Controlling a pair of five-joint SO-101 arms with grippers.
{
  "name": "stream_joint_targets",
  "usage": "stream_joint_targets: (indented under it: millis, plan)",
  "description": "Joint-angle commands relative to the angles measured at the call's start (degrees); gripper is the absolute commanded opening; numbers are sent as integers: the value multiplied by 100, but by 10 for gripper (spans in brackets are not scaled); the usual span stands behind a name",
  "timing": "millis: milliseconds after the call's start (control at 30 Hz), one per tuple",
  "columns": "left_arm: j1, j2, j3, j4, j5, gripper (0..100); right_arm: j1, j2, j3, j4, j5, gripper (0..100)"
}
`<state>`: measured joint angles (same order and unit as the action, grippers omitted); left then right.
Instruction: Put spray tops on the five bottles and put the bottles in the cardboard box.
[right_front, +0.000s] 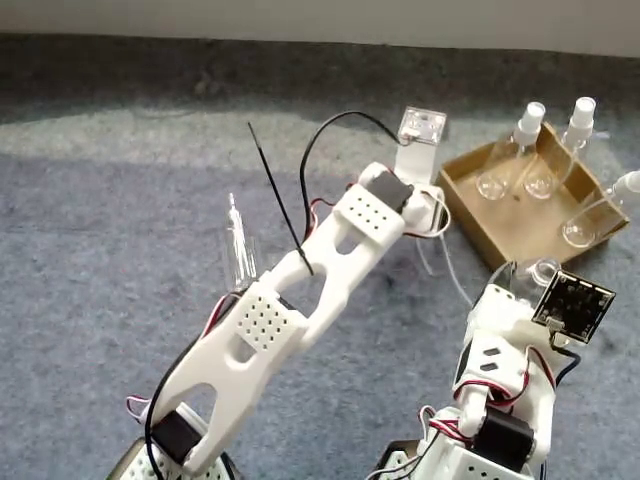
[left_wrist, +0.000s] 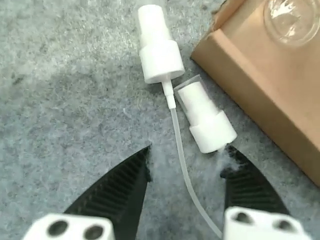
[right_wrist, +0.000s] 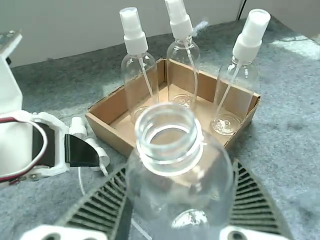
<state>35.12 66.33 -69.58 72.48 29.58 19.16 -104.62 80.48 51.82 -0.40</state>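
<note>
My right gripper (right_wrist: 172, 205) is shut on a clear bottle (right_wrist: 170, 165) with an open neck, held upright near the cardboard box (right_front: 468, 218); it appears as the same bottle (right_front: 535, 272) in the high view. Three bottles (right_wrist: 182, 60) with spray tops stand in the box (right_wrist: 110, 132). My left gripper (left_wrist: 187, 170) is open just above the carpet, its black fingers (left_wrist: 122, 182) on either side of two loose white spray tops (left_wrist: 160, 47) (left_wrist: 207, 122) lying beside the box corner (left_wrist: 260, 75). Another uncapped bottle (right_front: 240, 250) stands on the carpet to the left.
Grey carpet covers the table. The left arm (right_front: 300, 290) stretches diagonally across the middle, close to the standing bottle. A black cable (right_front: 275, 190) arcs above it. The right arm's base (right_front: 500, 420) sits at the front right.
</note>
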Motion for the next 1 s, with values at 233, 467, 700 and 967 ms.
stream_joint_targets:
  millis: [233,467,700,967]
  plan:
    - [13,1077,-2484,-97,53,177,75,-66,84,-180,0,214]
    - [31,1684,-2571,-316,53,175,66,-66,84,-180,0,214]
    - [40,1701,-2571,-308,53,175,66,-66,84,-180,0,214]
    - [22,1701,-2571,-299,53,65,66,-66,84,-180,0,214]
